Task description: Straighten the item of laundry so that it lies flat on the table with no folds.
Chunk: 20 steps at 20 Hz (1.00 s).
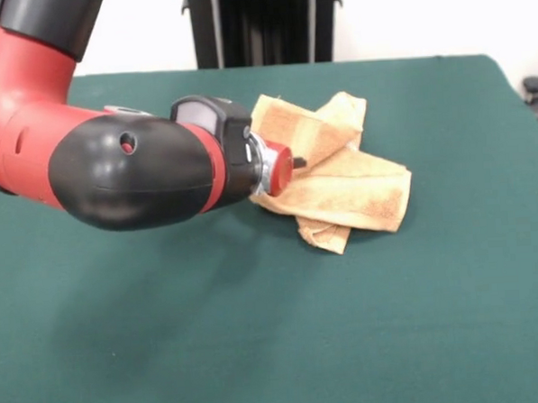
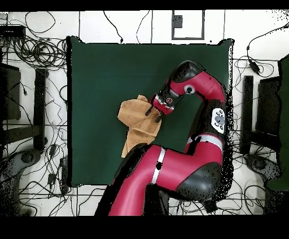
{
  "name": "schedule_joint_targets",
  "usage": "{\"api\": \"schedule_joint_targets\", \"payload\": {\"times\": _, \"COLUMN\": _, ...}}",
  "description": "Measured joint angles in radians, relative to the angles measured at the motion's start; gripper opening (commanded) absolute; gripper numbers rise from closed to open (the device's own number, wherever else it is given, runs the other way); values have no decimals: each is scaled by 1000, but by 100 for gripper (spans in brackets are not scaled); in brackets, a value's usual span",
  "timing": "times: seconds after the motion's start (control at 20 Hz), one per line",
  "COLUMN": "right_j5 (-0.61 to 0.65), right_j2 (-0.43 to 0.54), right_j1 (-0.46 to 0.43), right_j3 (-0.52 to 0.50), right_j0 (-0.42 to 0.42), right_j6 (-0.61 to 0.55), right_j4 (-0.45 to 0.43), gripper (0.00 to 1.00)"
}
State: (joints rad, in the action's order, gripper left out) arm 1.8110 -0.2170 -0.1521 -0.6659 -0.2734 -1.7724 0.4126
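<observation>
You are looking at a tan-orange terry towel lying crumpled in overlapping folds near the middle of the dark green cloth table, its long axis unclear. The gripper is sitting at the towel's edge; you cannot tell its grip.

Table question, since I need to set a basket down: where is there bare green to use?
The table is bare across the whole strip on the camera's side of the towel, and to the towel's right up to the table edge. It is crowded where the arm and gripper lie against the crumpled towel.
</observation>
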Motion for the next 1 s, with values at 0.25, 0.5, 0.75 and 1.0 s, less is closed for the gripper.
{"api": "schedule_joint_targets", "payload": {"times": 0.25, "right_j5": 0, "right_j2": 0, "right_j1": 9, "right_j3": 0, "right_j0": 0, "right_j6": 0, "right_j4": -16, "gripper": 100}}
{"api": "schedule_joint_targets", "payload": {"times": 0.5, "right_j5": 0, "right_j2": 0, "right_j1": 9, "right_j3": 0, "right_j0": 0, "right_j6": 0, "right_j4": -18, "gripper": 100}}
{"api": "schedule_joint_targets", "payload": {"times": 0.75, "right_j5": 0, "right_j2": 0, "right_j1": 11, "right_j3": 0, "right_j0": 0, "right_j6": 0, "right_j4": -20, "gripper": 100}}
{"api": "schedule_joint_targets", "payload": {"times": 1.0, "right_j5": 0, "right_j2": 0, "right_j1": 18, "right_j3": 0, "right_j0": 0, "right_j6": 0, "right_j4": -21, "gripper": 100}}
